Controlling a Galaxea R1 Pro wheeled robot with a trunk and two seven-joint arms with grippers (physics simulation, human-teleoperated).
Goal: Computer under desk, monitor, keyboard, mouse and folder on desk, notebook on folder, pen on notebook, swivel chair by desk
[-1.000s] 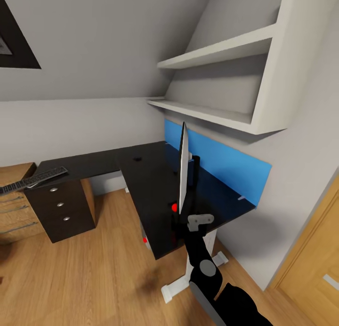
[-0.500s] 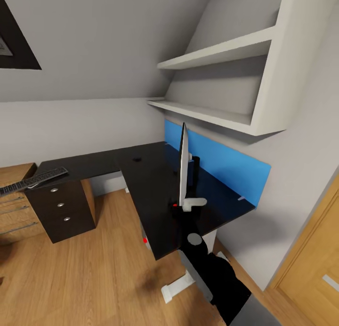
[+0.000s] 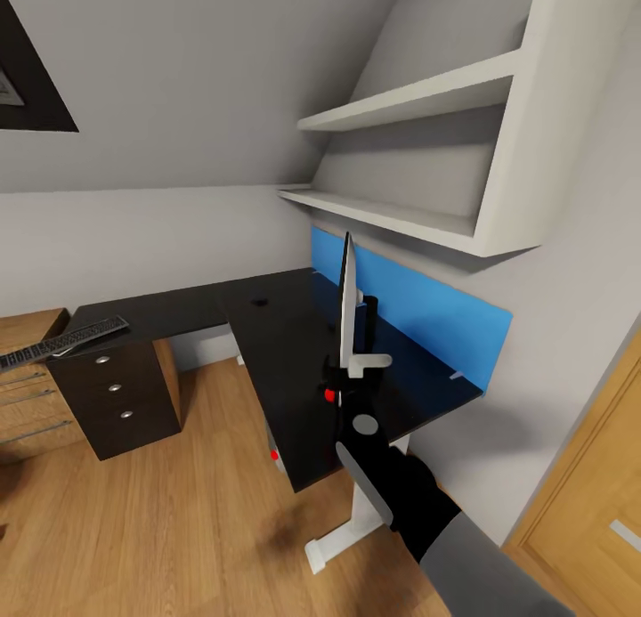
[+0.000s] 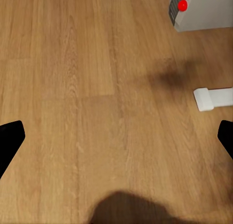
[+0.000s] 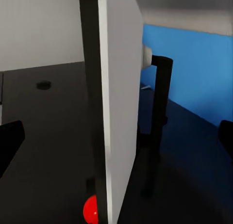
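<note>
Black desk point(image 3: 267, 332) bears the monitor point(image 3: 345, 314) edge-on between the right gripper point(image 3: 354, 378)'s wide-spread, empty jaws, which have advanced around its lower corner, ready to close.

A black tabletop point(image 3: 276, 332), white legs point(image 3: 356, 519) and a blue back panel point(image 3: 427, 314) are seen on the desk. The monitor point(image 3: 345, 319) is shown with a white back, a black front edge, a black stand and 1 red dot. The keyboard point(image 3: 62, 341) is black with pale markings. The floor point(image 3: 178, 528) is patterned in light wood grain.
</note>
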